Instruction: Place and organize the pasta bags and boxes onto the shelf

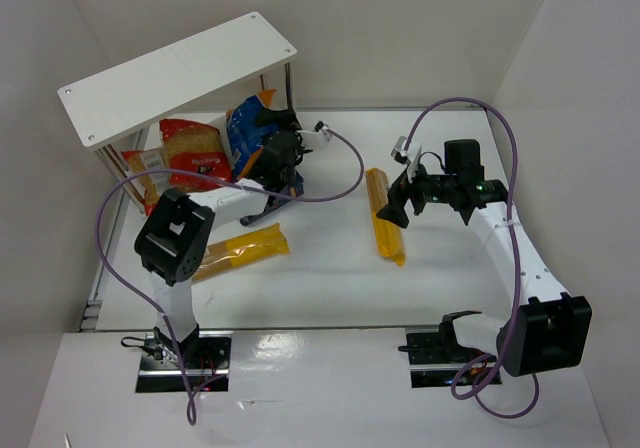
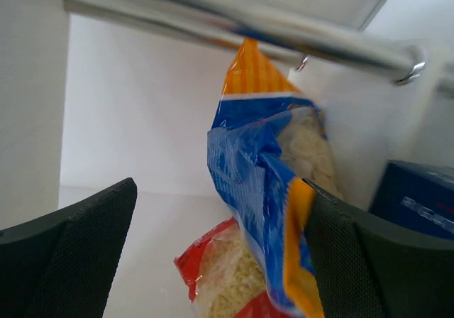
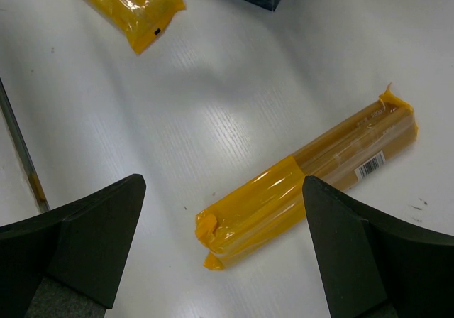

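Note:
The white shelf (image 1: 175, 73) stands at the back left. A red-and-clear bag (image 1: 190, 148) lies on its lower board. The blue bag with an orange end (image 2: 255, 169) stands upright at the shelf's right end, over the red bag (image 2: 227, 275). My left gripper (image 2: 220, 240) is open around the blue bag, which rests against the right finger. A dark-blue pasta box (image 2: 418, 197) is just to its right. My right gripper (image 3: 223, 240) is open and hovers above a long yellow bag (image 3: 305, 187), not touching it. A second yellow bag (image 1: 240, 251) lies near the left arm.
A silver shelf bar (image 2: 284, 37) runs just above the blue bag. The table's front edge runs at the left of the right wrist view. White walls close in the table at the back and on both sides.

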